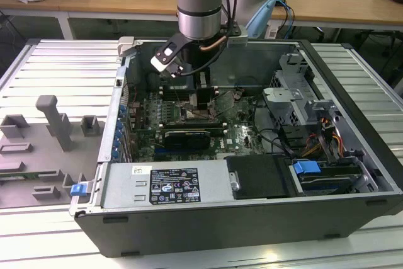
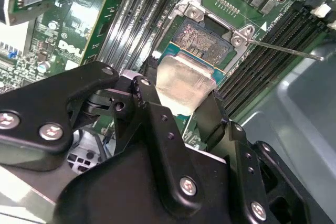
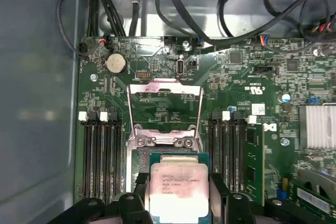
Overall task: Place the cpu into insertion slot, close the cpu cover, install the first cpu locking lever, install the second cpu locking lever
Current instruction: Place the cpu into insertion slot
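The cpu (image 3: 178,184), a flat square chip with a silvery top, sits between my gripper's (image 3: 181,205) two black fingers (image 3: 134,203), which are shut on its sides. It hangs right over the insertion slot (image 2: 202,43), whose dark pin field and silver rim lie just past the chip's (image 2: 184,85) edge. Beyond the slot, the cpu cover (image 3: 164,92) stands swung open as a thin metal frame. A thin lever rod (image 2: 283,50) sticks out beside the slot. In the exterior view the gripper (image 1: 203,96) reaches down into the open computer case over the green board.
Long memory slots (image 3: 100,150) flank the socket on both sides, one holding a green module (image 3: 254,161). Black cables (image 3: 210,19) hang beyond the board. A power supply (image 1: 164,184) and drive cage (image 1: 296,99) fill the case; a grey fixture (image 1: 56,121) stands at the exterior view's left.
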`<state>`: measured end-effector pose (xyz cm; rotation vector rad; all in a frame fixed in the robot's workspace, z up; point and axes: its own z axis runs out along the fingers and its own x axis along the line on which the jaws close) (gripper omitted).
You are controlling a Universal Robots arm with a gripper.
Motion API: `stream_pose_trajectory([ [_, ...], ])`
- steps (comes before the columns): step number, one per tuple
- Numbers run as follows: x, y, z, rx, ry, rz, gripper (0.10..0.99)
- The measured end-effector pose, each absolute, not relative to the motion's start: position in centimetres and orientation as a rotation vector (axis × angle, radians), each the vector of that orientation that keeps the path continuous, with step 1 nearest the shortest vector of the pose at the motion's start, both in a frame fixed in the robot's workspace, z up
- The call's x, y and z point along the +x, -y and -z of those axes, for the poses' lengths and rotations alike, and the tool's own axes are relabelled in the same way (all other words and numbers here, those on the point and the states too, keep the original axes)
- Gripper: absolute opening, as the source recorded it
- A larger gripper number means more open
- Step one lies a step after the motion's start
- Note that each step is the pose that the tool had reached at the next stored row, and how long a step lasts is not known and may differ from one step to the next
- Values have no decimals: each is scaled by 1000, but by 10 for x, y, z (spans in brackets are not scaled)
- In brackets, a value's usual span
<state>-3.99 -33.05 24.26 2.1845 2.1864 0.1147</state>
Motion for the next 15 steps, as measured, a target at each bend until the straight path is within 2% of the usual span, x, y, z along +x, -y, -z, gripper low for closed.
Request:
stream_pose_trajectory([
  [15, -42, 325, -220, 2184, -2187, -114, 537],
])
